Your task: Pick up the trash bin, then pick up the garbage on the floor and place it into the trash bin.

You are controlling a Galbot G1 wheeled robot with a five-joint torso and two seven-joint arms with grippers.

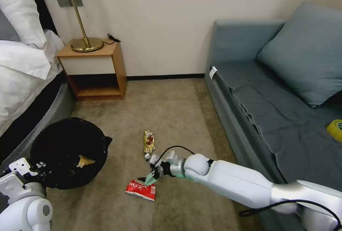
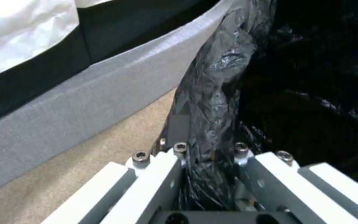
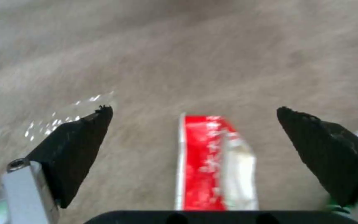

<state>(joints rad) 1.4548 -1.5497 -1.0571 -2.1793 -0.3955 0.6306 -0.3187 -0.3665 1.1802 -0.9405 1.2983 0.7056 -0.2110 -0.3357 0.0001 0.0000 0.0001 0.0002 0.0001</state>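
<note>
The trash bin, lined with a crinkled black bag, is at the left beside the bed. My left gripper is shut on its rim; in the left wrist view the bag-covered rim runs between the closed fingers of the left gripper. A brownish crumpled piece lies inside the bin. My right gripper hangs open just above the red snack packet on the carpet. The packet lies between the black fingertips. A yellow-red wrapper lies farther off. The clear bottle's white cap peeks out beside the gripper.
A bed runs along the left, close to the bin. A wooden nightstand with a brass lamp stands at the back wall. The blue-grey sofa fills the right side, with a yellow tape roll on it. Carpet lies open between them.
</note>
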